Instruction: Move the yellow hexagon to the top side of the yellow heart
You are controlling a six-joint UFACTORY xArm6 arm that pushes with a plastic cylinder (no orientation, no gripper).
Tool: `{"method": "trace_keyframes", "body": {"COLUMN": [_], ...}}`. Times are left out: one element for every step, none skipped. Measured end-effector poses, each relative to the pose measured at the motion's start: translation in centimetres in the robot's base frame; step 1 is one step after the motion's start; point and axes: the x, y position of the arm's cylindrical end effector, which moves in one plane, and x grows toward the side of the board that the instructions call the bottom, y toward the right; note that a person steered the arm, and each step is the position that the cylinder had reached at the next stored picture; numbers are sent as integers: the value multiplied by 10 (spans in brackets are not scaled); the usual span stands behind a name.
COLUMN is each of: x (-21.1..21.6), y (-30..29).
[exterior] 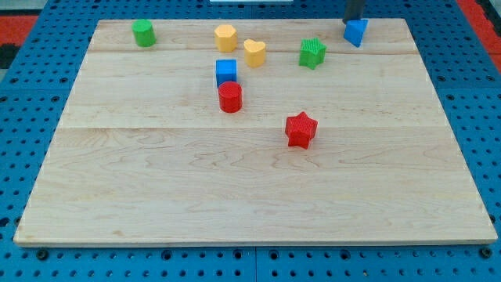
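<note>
The yellow hexagon (225, 37) stands near the board's top edge, left of centre. The yellow heart (254, 52) sits just to its right and slightly lower, a small gap apart. My tip (352, 20) is at the view's top right, right behind a blue block (355, 31), touching it or nearly so. The tip is far to the right of both yellow blocks.
A green block (143, 33) stands at the top left. A green star (311, 52) lies right of the heart. A blue cube (226, 72) and a red cylinder (230, 97) sit below the hexagon. A red star (300, 129) is near the centre of the wooden board (156, 196).
</note>
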Motion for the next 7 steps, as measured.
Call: {"method": "trace_keyframes", "body": {"x": [-2, -3, -3, -3, -1, -2, 3], "y": [-31, -50, -80, -143, -175, -225, -277]}}
